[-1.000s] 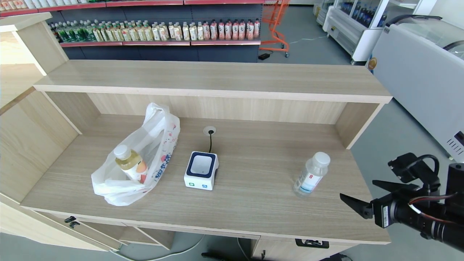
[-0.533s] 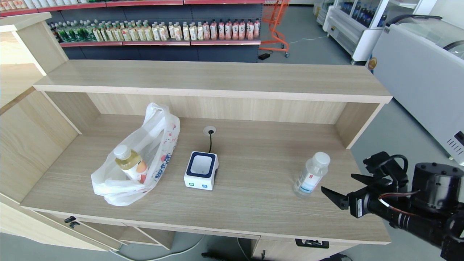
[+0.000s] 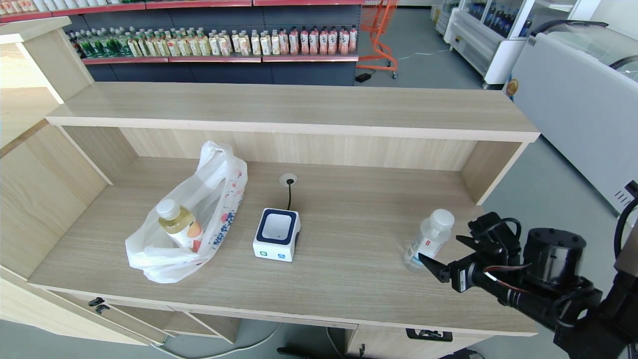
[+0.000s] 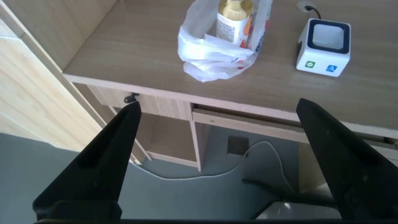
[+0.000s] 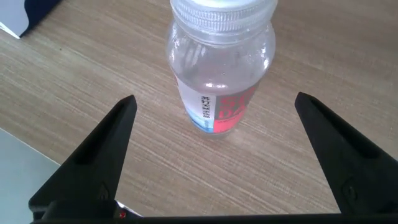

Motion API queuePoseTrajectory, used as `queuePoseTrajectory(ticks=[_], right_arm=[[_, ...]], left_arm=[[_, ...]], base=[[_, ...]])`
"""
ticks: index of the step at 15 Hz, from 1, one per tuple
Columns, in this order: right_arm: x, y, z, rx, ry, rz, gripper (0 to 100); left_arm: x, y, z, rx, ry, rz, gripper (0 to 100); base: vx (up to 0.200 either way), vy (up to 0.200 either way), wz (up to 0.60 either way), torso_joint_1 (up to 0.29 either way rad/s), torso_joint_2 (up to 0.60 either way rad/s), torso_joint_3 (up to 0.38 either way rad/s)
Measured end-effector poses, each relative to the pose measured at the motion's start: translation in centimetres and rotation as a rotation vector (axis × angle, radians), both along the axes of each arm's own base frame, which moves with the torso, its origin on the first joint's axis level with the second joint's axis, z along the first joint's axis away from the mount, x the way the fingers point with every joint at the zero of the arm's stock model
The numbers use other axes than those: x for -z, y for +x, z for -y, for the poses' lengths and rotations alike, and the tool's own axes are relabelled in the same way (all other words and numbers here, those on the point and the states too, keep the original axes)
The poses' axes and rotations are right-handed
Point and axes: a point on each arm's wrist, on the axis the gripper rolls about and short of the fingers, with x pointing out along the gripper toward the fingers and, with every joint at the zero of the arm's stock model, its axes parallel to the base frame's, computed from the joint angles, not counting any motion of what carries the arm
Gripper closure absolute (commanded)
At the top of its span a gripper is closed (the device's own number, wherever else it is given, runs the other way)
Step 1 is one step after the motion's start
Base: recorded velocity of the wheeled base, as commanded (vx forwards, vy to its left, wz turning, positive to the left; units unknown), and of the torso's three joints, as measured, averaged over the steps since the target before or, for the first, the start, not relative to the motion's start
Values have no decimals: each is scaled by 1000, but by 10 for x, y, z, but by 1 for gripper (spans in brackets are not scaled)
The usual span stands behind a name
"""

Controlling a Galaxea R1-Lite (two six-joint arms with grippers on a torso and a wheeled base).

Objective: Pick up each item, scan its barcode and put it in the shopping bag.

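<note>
Moved since 1 s ago: R gripper (image 3: 439, 248) w/ its arm has come in from the counter's right edge toward the water bottle (image 3: 428, 240) and is now just beside it. Water bottle, bag and scanner are in the same spots as before.

R gripper: jaws spread wide, holding nothing. In the right wrist view the R gripper (image 5: 214, 98) has one finger (image 5: 87, 168) out to each side. The water bottle (image 5: 221, 68) stands upright just ahead of the gap, centred btw. the tips, no contact seen. It is clear, w/ white cap and red/blue label. It stands on the right part of the counter (image 3: 349, 239), well apart from the scanner (image 3: 276, 234).

L gripper (image 4: 219, 104): also spread wide, empty. It hangs off the near side of the counter (image 4: 124, 50), higher than the top, by the drawer (image 4: 249, 119).

Bag (image 3: 149, 254): white plastic w/ print, on the left part of the counter, mouth open. Tea bottle (image 3: 178, 224) w/ white cap sits inside it, leaning. The left wrist view agrees: bag (image 4: 205, 53), tea bottle (image 4: 233, 15) in it, scanner (image 4: 323, 46) near it.

Scanner: white box, dark-framed window facing up, mid counter, btw. bag and water bottle, nearer the bag. A black cable (image 3: 289, 194) runs from its back to a grommet (image 3: 288, 179) in the top. Beyond the counter is a shelf (image 3: 214, 42) of drinks.
</note>
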Motion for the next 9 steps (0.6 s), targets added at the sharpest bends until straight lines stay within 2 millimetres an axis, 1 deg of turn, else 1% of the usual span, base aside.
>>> queuePoseTrajectory(ticks=[5,9], right_arm=[[6,20,-16,-35,7,43,0],[18,32,-23,-55,-18,74,0]], left_arm=[[0,0,0,0,0,0,0],[0,0,0,0,0,0,0]], base=[[0,0,0,0,0,0],[0,0,0,0,0,0]])
